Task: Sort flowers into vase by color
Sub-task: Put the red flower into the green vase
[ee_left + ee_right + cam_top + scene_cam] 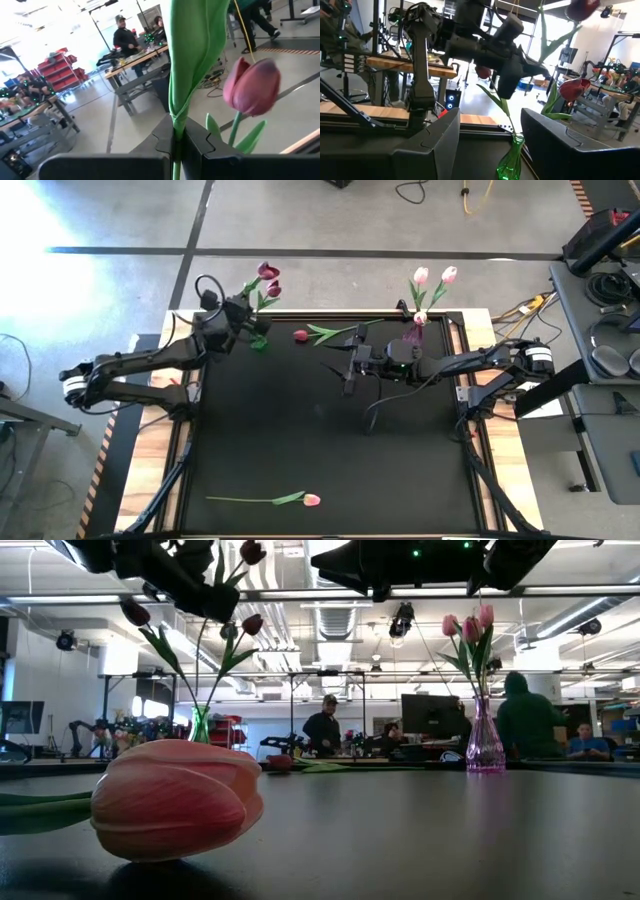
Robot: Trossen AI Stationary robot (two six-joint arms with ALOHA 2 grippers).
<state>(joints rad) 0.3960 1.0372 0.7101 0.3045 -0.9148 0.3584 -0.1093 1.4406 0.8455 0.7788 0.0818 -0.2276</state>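
Your left hand (243, 317) sits at the table's (300, 440) far left corner, its fingers (210, 145) closed tight on the green stem of a dark red tulip (268, 271) held above the green vase (259, 340). A second dark red tulip (273, 289) already stands in that vase, its head just beside the gripped stem in the left wrist view. Your right hand (349, 367) hovers over the table's far middle with its fingers (445, 145) spread wide and nothing between them. Near it, toward the far edge, a dark red tulip on the table (322, 333) lies flat. Three pale pink tulips (434, 276) stand in the purple vase (412, 332) at the far right corner. A loose pink tulip (275, 500) lies near the front edge, well apart from both hands.
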